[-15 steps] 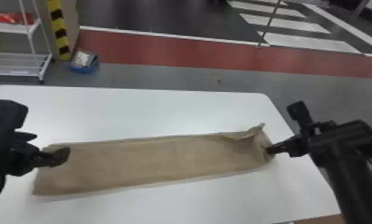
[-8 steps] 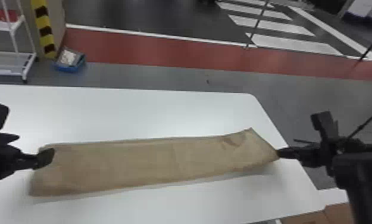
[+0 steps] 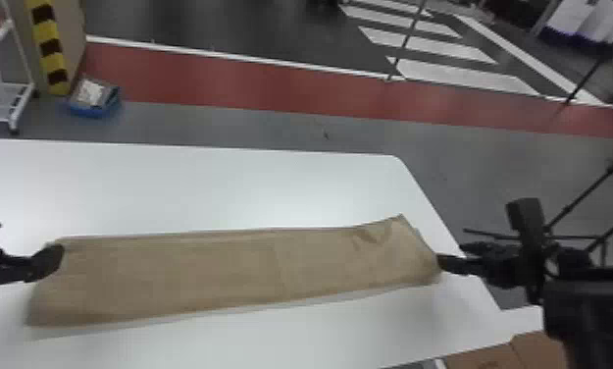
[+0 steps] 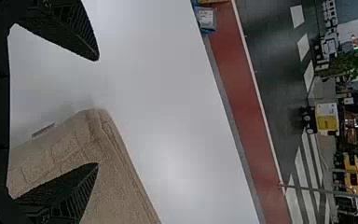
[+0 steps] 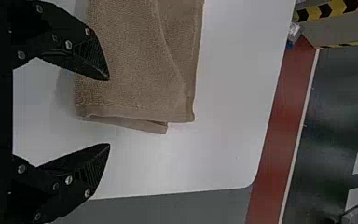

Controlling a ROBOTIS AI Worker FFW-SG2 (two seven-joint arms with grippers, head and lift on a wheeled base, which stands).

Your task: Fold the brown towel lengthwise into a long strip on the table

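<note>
And the right gripper (image 3: 451, 255) has gone outward across the table, toward its right-hand edge! The brown, woven-looking cloth towel (image 3: 221, 270) has its right end drawn out that way too, and the raised, rumpled flap there has dropped much flatter. The head view has shifted as well, so the smooth white table (image 3: 246, 186) sits farther left in it.

Here's the towel now: a long strip running left to right along the table, layers stacked, its back right corner angled outward and a few wrinkles close by. Over in the right wrist view, a sliver of the under layer peeks past the end hem.

Both grippers are released! The right gripper (image 5: 109, 112) has its black ridged fingers (image 5: 93, 53) spread wide, one overlapping the towel in view, the other over white tabletop, nothing pinched between them. At the other end, the left gripper (image 3: 30, 237) is by the towel's back left corner, its fingers (image 4: 81, 186) wide apart too, with no cloth clamped. Whether either one touches the fabric, I can't tell.

Beyond the table, a blue container (image 3: 94, 100) sits on the floor beside a yellow-and-black striped column (image 3: 50, 46), a white metal rack (image 3: 13, 93) to its left.
</note>
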